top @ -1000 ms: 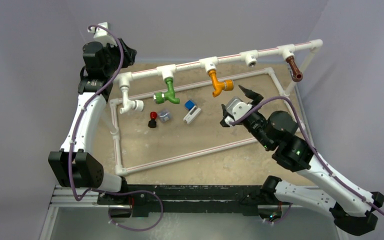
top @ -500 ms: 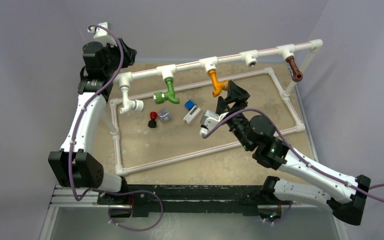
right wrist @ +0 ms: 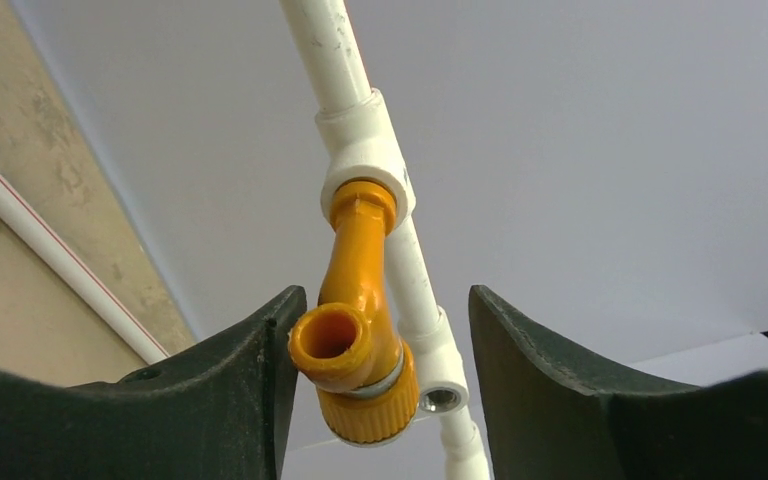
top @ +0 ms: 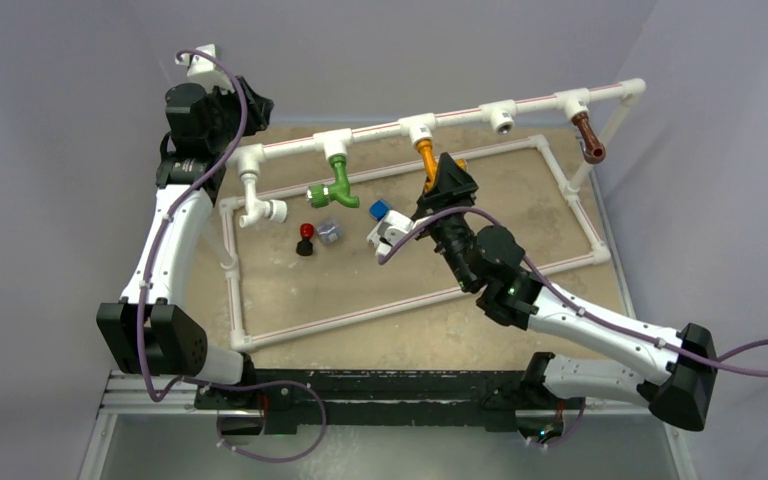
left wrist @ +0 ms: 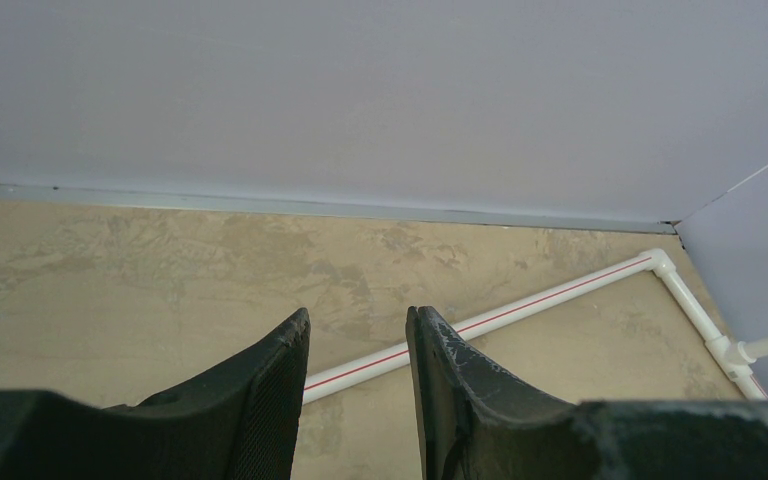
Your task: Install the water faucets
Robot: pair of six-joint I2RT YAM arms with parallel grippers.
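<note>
Right gripper [right wrist: 385, 297]: jaws apart, straddling orange bent plastic faucet [right wrist: 355, 335], not clamped | orange faucet: hangs from centre tee of white far pipe rail [top: 460, 112] | green bent faucet [top: 338, 186]: left tee | brown bent faucet [top: 588, 137]: far right | left gripper [left wrist: 357, 318]: narrow gap, empty, far left.

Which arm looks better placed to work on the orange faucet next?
Right. The right gripper straddles the orange faucet, jaws open either side. The left gripper sits far off by the back wall, holding nothing.
</note>
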